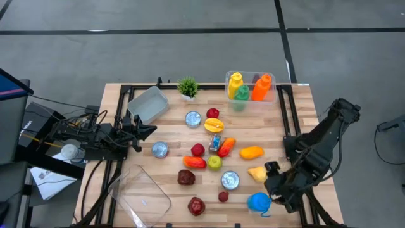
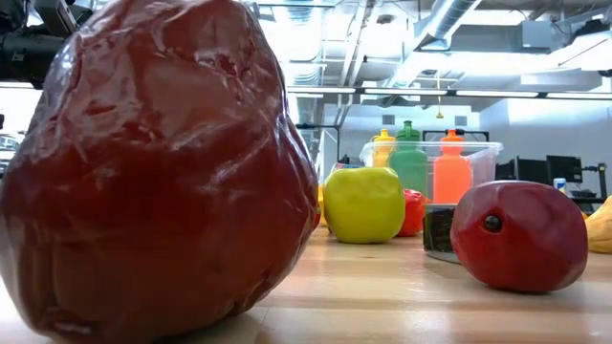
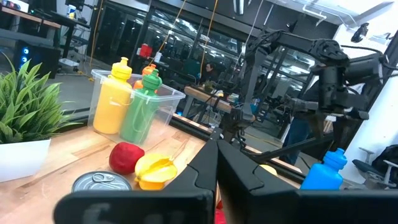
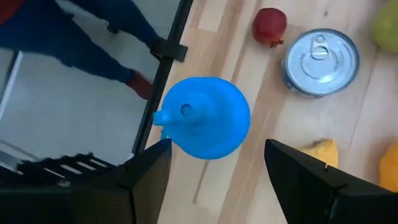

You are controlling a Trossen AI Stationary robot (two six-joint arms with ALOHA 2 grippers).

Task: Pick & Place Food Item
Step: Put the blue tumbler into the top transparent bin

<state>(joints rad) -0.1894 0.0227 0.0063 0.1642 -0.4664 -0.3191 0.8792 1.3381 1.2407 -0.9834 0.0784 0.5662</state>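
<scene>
The round blue plastic bottle point(image 4: 202, 118) stands upright just ahead of the right gripper point(image 4: 214, 177) — fingers spread, empty; the left gripper point(image 1: 142, 130) is closed, well apart.

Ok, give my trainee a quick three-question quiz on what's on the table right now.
1. True or false: the right gripper is shut on the blue bottle.
2. Which bottle in the clear bin stands on the left arm's side? A) orange B) yellow C) green
3. Fill in: the left gripper, waiting by the grey tray, is ____.

Key: 1 false, its jaws stand open over the bottle. 2 B, the yellow bottle. 3 shut.
</scene>
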